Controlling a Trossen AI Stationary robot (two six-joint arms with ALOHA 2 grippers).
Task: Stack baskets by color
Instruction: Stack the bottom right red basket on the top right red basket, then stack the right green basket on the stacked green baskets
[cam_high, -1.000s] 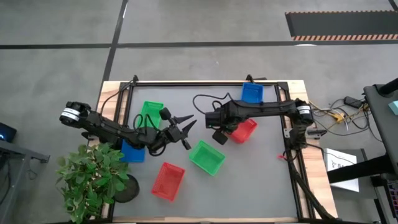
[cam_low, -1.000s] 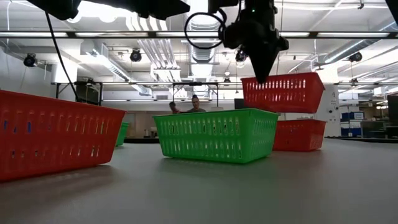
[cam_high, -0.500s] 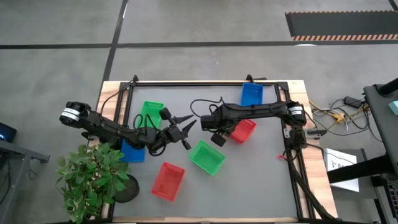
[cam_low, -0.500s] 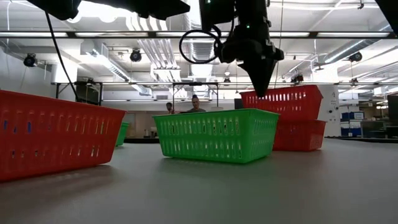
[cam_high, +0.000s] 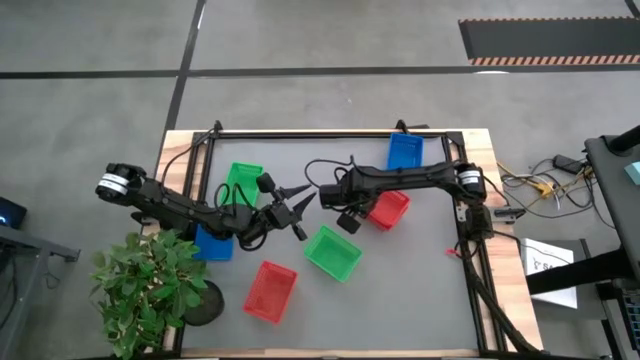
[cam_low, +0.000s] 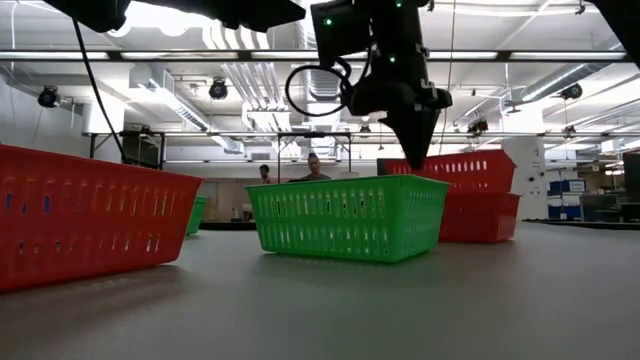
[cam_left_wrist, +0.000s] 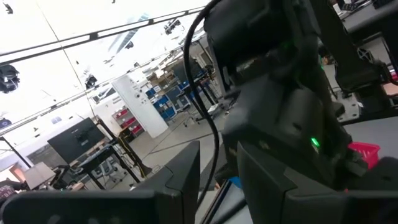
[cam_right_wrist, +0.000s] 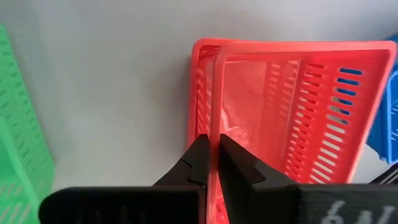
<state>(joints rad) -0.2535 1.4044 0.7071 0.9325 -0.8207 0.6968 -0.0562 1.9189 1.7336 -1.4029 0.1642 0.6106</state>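
Two red baskets (cam_high: 388, 208) nest at the counter's (cam_high: 420, 290) two o'clock; my right gripper (cam_right_wrist: 213, 163), jaws clamped on the upper rim, could drag it askew. Left gripper (cam_high: 296, 213), jaws apart, hovers centrally.

Dark jointed arms (cam_high: 420, 178), looping black cables (cam_high: 325, 165)

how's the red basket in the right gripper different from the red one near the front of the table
The held red basket is pinched by its rim in the shut right gripper; the front red basket is untouched. The held one sits nested in another red basket; the front one lies alone. The held one is beside the blue basket; the front one is near the plant. Both are red lattice baskets.
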